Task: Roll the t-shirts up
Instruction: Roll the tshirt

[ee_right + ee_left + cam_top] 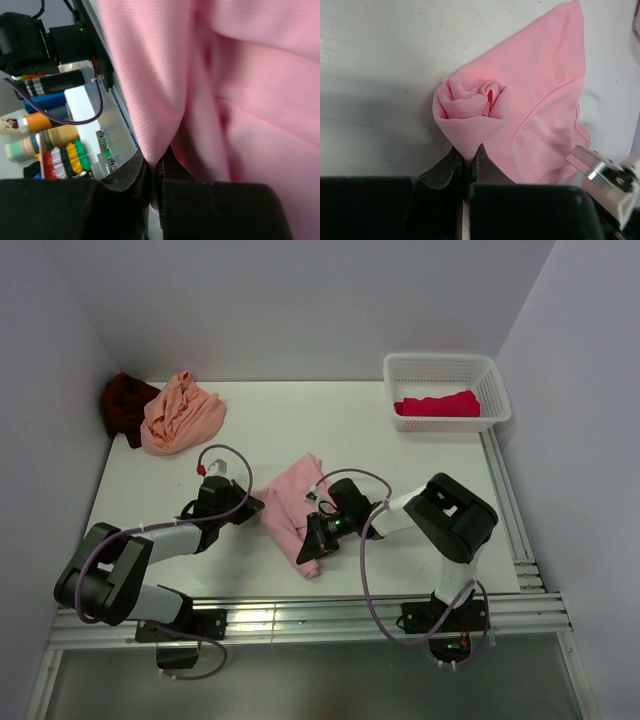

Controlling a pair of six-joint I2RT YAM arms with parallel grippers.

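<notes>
Pink cloth item, light pink t-shirt (292, 505): found crumpled at middle of surface (300, 430), between both hands. Noted long axis slanting far to near in top view. Found left hand (468, 156) clamped on bunched, rose-like left corner; right hand (155, 167) clamped on near right fold. Judged both equally near, each already gripping.

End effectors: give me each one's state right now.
Left end effector: closed, pinching the pink shirt.
Right end effector: closed, pinching the same shirt.
</notes>
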